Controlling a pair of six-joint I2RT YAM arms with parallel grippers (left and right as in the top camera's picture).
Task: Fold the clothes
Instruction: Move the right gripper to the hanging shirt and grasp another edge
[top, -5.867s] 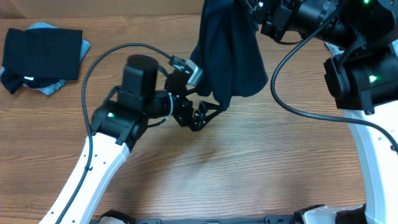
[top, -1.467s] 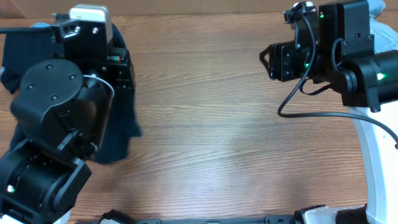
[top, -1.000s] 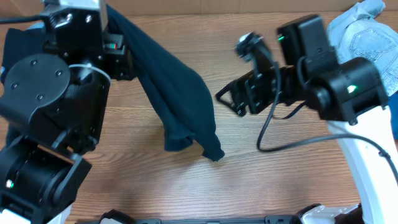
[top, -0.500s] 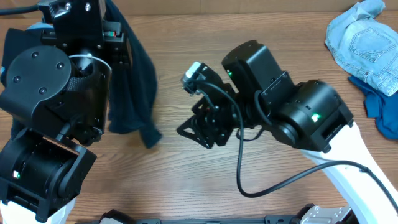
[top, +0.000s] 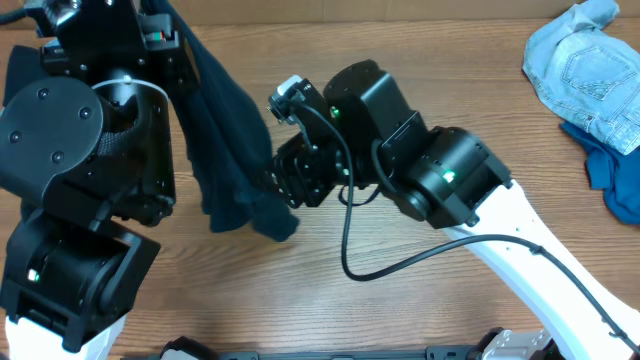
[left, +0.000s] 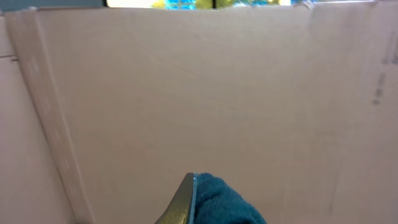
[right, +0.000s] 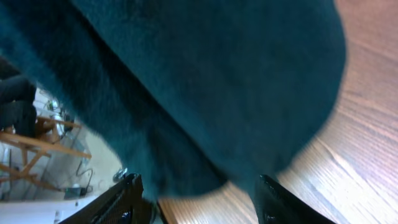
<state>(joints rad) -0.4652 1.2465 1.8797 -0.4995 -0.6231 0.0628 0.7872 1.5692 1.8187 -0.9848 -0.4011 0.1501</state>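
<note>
Wood-grain table fills the overhead view, and a plain cardboard wall is seen from the left wrist camera. The navy shirt is held up at the left side of the table, hanging in a long loose drape with its lower hem well above the wood. Its top is pinched in the left gripper, which is closed tight on a fold of the fabric. Only one finger and a tuft of cloth are shown at the bottom of that view. The right gripper is placed against the lower edge of the drape, its fingers set partly apart with the cloth hanging just before them; no pinch can be made out. Well apart, at the far right edge, a pale denim piece and a blue piece are seen lying together.

The step in hand is judged to be the taking of a second hold low on the shirt, so that it can be spread. A single layer at the hem or a corner should be sought, not the bunched fold. The fingers should be closed only once cloth is fully between them. The upper hold should be firm and high, so that the drape is not dragged slack.
</note>
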